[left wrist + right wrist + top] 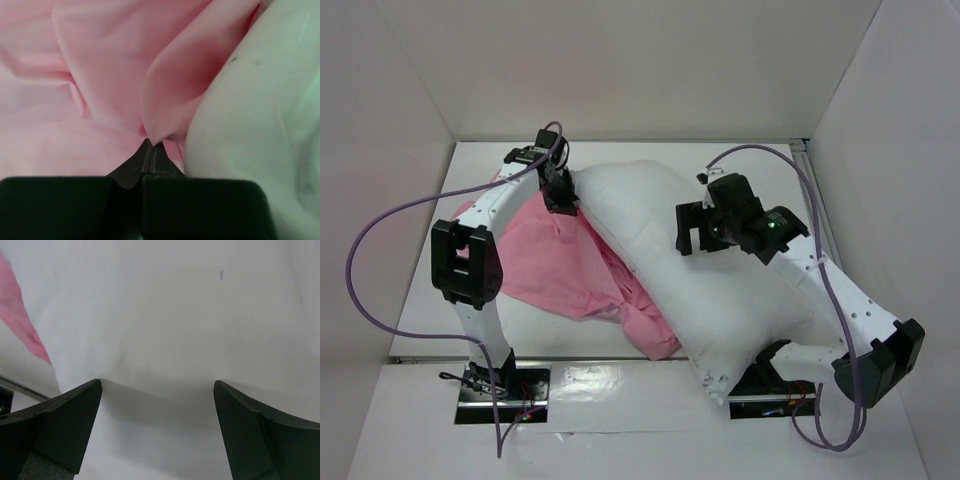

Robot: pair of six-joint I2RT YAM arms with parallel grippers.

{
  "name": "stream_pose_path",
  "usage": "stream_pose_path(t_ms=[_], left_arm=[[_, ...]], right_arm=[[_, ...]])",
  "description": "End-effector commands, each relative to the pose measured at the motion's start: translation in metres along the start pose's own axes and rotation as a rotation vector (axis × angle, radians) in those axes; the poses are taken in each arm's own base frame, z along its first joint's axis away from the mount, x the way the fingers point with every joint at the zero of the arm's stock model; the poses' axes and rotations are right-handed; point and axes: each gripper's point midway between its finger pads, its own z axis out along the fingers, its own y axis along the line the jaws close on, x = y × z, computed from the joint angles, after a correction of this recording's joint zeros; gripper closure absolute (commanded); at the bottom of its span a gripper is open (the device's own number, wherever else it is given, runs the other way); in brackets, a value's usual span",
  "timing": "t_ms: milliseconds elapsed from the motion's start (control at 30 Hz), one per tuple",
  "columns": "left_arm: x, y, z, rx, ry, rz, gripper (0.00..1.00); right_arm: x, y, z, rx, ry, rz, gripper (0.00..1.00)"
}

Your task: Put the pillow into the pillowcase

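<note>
Pink pillowcase [100, 75] pinched in left tool [150, 146]; right tool [157, 387] spread wide over pillow [175, 315].

No legible text, label, brand, number or sign was found in any of the three views.

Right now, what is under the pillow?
The pink pillowcase runs under the left edge of the pillow. How far it reaches beneath, and anything else there, is covered by the pillow.
</note>
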Motion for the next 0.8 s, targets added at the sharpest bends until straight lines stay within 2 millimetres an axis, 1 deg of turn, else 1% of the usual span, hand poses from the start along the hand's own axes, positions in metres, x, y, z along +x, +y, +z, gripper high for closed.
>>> stream_pose_path(t_ms=[0,67,100,133,167,200,233,267,300,333,367,400,433,467,500,533,567,600,633,667,700,733,767], left_arm=[[-0.005,-0.013,-0.005,0.074,-0.016,-0.003,1.00],[-0.005,-0.013,-0.005,0.074,-0.016,-0.013,1.00],[-0.005,-0.013,-0.005,0.074,-0.016,-0.013,1.00],[-0.008,-0.010,-0.005,0.071,-0.018,-0.021,1.00],[-0.008,-0.010,-0.005,0.071,-0.018,-0.021,1.00],[-0.008,-0.010,-0.005,0.071,-0.018,-0.021,1.00],[-0.008,-0.010,-0.005,0.071,-0.018,-0.021,1.00],[-0.010,-0.007,-0.005,0.068,-0.021,-0.029,1.00],[-0.010,-0.007,-0.005,0.068,-0.021,-0.029,1.00],[-0.010,-0.007,-0.005,0.068,-0.021,-0.029,1.00],[-0.012,-0.004,-0.005,0.065,-0.024,-0.037,1.00],[-0.011,-0.003,-0.003,0.065,-0.024,-0.037,1.00],[-0.011,-0.003,-0.003,0.065,-0.024,-0.037,1.00],[-0.011,-0.003,-0.003,0.065,-0.024,-0.037,1.00],[-0.011,-0.003,-0.003,0.065,-0.024,-0.037,1.00],[-0.011,-0.003,-0.003,0.065,-0.024,-0.037,1.00],[-0.013,-0.006,-0.005,0.077,-0.027,-0.036,1.00],[-0.013,-0.006,-0.005,0.077,-0.027,-0.036,1.00],[-0.013,-0.006,-0.005,0.077,-0.027,-0.036,1.00],[-0.013,-0.006,-0.005,0.077,-0.027,-0.036,1.00],[-0.013,-0.006,-0.005,0.077,-0.027,-0.036,1.00],[-0.013,-0.006,-0.005,0.077,-0.027,-0.036,1.00],[-0.013,-0.006,-0.005,0.077,-0.027,-0.036,1.00]], right_arm=[[0.018,0.001,-0.032,0.045,0.061,0.006,0.00],[0.036,0.015,-0.042,-0.012,0.129,0.011,0.03],[0.050,0.024,-0.044,-0.060,0.189,0.014,0.05],[0.066,0.026,-0.045,-0.062,0.255,0.013,0.08],[0.083,0.034,-0.045,-0.069,0.303,0.013,0.10],[0.093,0.041,-0.045,-0.084,0.333,0.011,0.12],[0.100,0.045,-0.047,-0.083,0.339,0.011,0.12],[0.111,0.048,-0.046,-0.077,0.363,0.006,0.10],[0.117,0.058,-0.049,-0.075,0.364,0.005,0.02],[0.128,0.058,-0.051,-0.057,0.392,0.002,0.00],[0.140,0.063,-0.052,-0.050,0.427,0.012,0.00],[0.144,0.061,-0.051,-0.020,0.440,0.019,0.00],[0.152,0.051,-0.041,0.062,0.472,0.024,0.00],[0.164,0.039,-0.040,0.136,0.519,0.023,0.05],[0.164,0.028,-0.035,0.211,0.528,0.062,0.17],[0.163,0.010,-0.028,0.330,0.526,0.050,0.62],[0.162,-0.002,-0.024,0.401,0.521,0.053,0.62],[0.145,-0.009,-0.020,0.451,0.473,0.087,1.00],[0.135,-0.014,-0.015,0.479,0.457,0.083,1.00],[0.117,-0.021,-0.014,0.511,0.392,0.097,1.00],[0.088,-0.023,-0.013,0.518,0.319,0.144,1.00],[0.072,-0.028,-0.014,0.534,0.277,0.133,1.00],[0.053,-0.039,-0.017,0.576,0.213,0.129,1.00]])
